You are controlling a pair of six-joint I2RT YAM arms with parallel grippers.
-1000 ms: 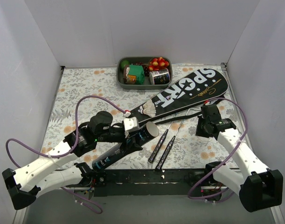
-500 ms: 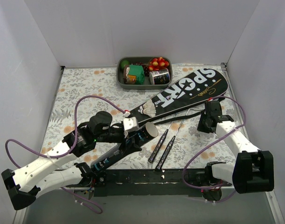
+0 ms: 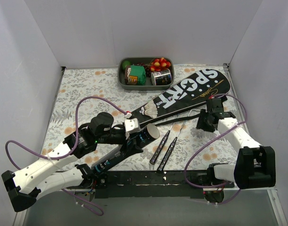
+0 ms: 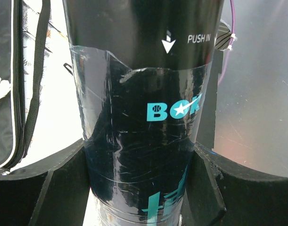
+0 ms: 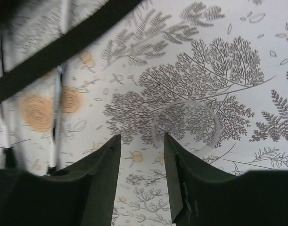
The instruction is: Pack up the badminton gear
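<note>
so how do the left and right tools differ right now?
The left tool is shut on the dark tube, which fills its gap; the right tool is open with nothing between its fingers. The left tool is mid-table on the left; the right tool is at the right, beside the SPORT cover. The left tool's camera sees mostly tube; the right tool's sees floral cloth. Both have black fingers.

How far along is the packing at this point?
Done: nothing visibly. Two racket handles lie outside the SPORT cover, a shuttlecock on it. In hand: left gripper clamps the shuttlecock tube; right gripper hovers open, empty. Left: stowing all that, closing the cover.
</note>
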